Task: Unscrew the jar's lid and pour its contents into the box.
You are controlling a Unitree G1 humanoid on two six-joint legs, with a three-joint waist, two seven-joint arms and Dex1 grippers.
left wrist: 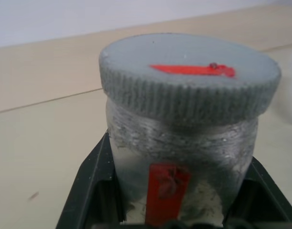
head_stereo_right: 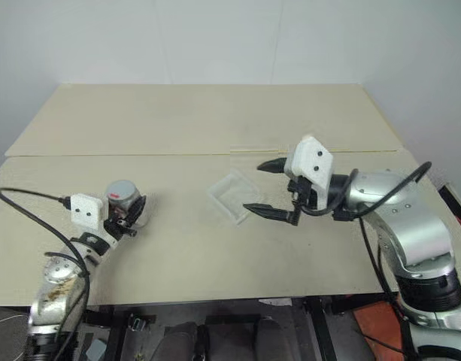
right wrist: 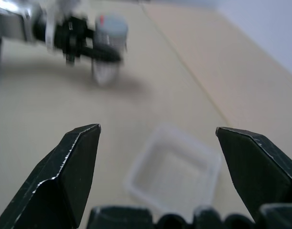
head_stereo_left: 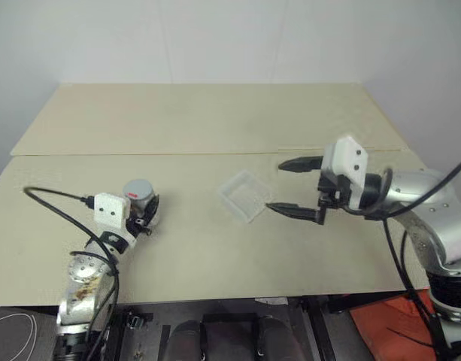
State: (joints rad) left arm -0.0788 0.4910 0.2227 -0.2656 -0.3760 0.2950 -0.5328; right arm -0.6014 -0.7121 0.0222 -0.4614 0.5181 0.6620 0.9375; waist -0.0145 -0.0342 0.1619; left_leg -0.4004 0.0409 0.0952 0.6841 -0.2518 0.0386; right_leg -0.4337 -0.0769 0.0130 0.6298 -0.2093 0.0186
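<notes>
The jar [head_stereo_left: 142,204], a small clear cylinder with a whitish body and a red label mark, stands upright at the table's left. Its grey ribbed lid [left wrist: 188,81], with a red mark on top, is on the jar. My left gripper [head_stereo_left: 146,214] is shut on the jar's body below the lid, and its black fingers [left wrist: 88,186] press both sides. The clear square box [head_stereo_left: 244,195] lies at the table's middle. My right gripper [head_stereo_left: 276,186] hovers open just right of the box, pointing left towards it. From the right wrist, the box [right wrist: 176,169] sits between the spread fingers and the jar [right wrist: 107,52] stands beyond.
The tan table [head_stereo_left: 215,120] has a seam running across it behind the box. A black cable [head_stereo_left: 57,197] loops over the table's left side beside my left arm. The table's front edge runs close below both arms.
</notes>
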